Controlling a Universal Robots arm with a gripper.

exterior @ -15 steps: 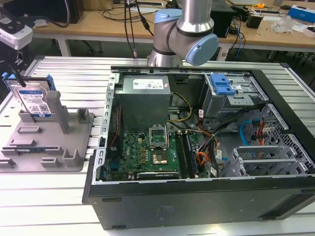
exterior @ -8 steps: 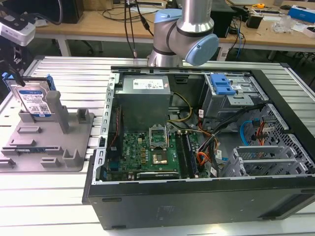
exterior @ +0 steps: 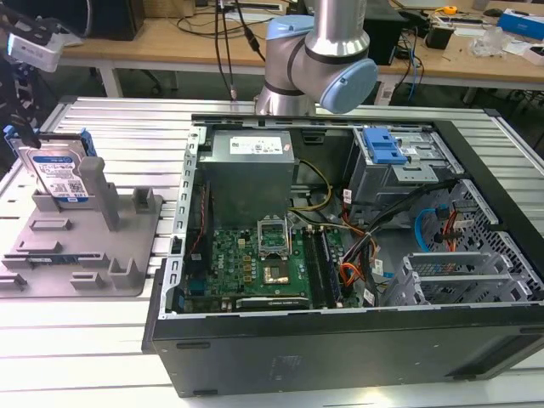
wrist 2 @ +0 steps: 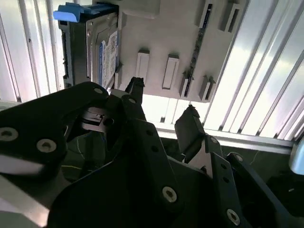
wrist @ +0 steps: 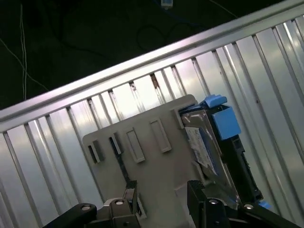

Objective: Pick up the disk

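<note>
My black two-fingered tool (wrist 2: pixel 163 102) hangs wide and empty, pointed at the grey plastic holder (wrist 2: pixel 161 28) where the silver rectangular blue-railed disk (wrist 2: pixel 107 52) stands on edge.

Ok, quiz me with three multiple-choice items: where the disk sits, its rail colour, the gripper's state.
1. Where is the disk? A upright in the grey fixture, at the exterior view's left of the computer case; B inside the case; C in the gripper.
2. Its side rails are: A red; B blue; C yellow.
3. The gripper is: A shut on the disk; B shut on the fixture; C open, empty.
Answers: A, it stands in the fixture's slot; B, blue rails frame it; C, in both wrist views the fingers stand apart with nothing between.
</note>
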